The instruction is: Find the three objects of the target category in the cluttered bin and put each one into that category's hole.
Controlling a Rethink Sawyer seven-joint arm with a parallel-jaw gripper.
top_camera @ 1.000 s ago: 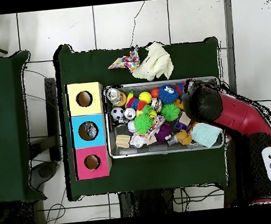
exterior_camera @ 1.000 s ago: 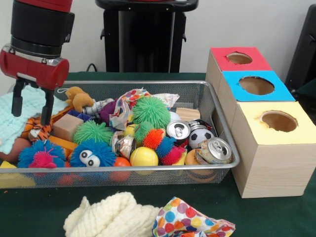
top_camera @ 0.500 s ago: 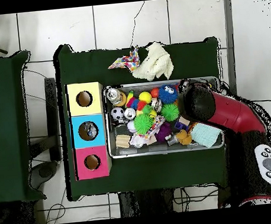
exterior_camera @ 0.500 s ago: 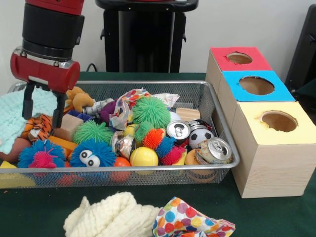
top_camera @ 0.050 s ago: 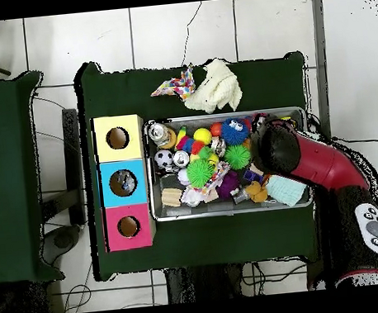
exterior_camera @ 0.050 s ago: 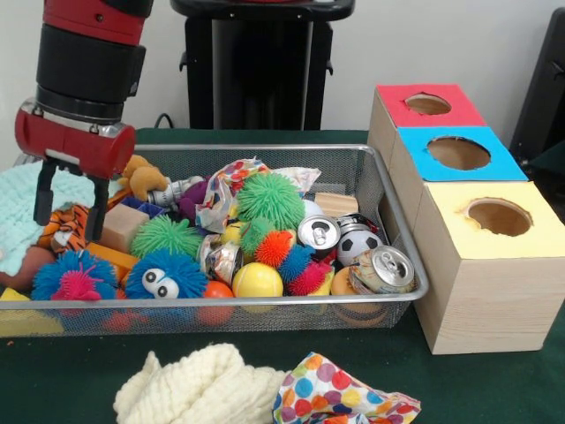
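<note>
Above mesh bin (exterior_camera @ 0.050 s ago: pixel 388 190), spread claw (exterior_camera @ 0.050 s ago: pixel 66 199).

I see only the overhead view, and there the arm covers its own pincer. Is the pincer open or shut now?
Observer: Open. In the front view the pincer hangs with its two fingers apart.
Operator: Does it hold something?
Observer: No, nothing is between the fingers.
Operator: What lies below it?
Observer: The tiger-striped toy, at the end of the bin beside the pale blue knitted cloth. I cannot tell whether the tips touch the toy.
</note>
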